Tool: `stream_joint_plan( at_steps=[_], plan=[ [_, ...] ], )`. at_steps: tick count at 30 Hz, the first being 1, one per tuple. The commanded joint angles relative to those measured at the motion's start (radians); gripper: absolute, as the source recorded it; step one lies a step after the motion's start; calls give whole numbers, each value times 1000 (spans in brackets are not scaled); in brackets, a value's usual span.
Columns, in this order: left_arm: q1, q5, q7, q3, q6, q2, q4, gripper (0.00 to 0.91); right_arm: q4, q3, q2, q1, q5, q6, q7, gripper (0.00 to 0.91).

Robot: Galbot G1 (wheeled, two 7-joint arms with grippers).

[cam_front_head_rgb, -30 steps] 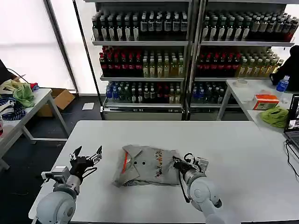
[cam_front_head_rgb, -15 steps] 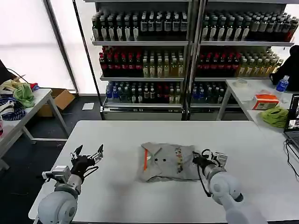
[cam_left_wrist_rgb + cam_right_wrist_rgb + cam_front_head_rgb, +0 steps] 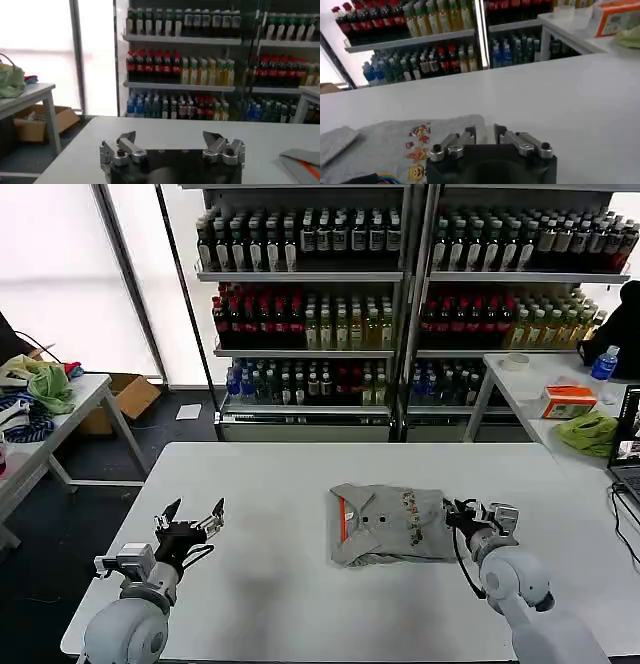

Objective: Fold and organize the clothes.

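Right of centre in the head view: the folded light grey cotton shirt with red-orange neck trim (image 3: 388, 526) on the white table (image 3: 300, 474). My right claw (image 3: 463, 515), clamped on its edge, has dragged it rightward from mid-table, suggesting placement. My left claw (image 3: 189, 519) waits lower left, fingers apart.

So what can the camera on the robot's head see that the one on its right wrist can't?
Only the head view takes in the whole folded grey shirt with its red-orange neck trim, plus the open left gripper waiting apart near the white table's left edge. Only the right wrist view shows the chest print up close. Both show the right gripper at the shirt's edge, and the drink shelves.
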Motion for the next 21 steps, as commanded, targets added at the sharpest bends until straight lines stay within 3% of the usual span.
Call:
stream_joint_plan(
  at_steps=[1, 7, 15, 21],
  plan=[
    [0, 5, 0, 7, 0, -3, 4, 907, 286, 59, 5, -200, -202, 2, -31, 907],
    [-4, 15, -1, 25, 2, -10, 9, 907, 357, -77, 36, -242, -326, 0, -29, 907],
    [-4, 14, 0, 19, -1, -4, 23, 907, 303, -196, -53, -234, -370, -2, -7, 907],
    [-13, 16, 0, 31, -1, -13, 31, 907, 268, -251, -22, -205, -409, -3, 10, 907]
  ],
)
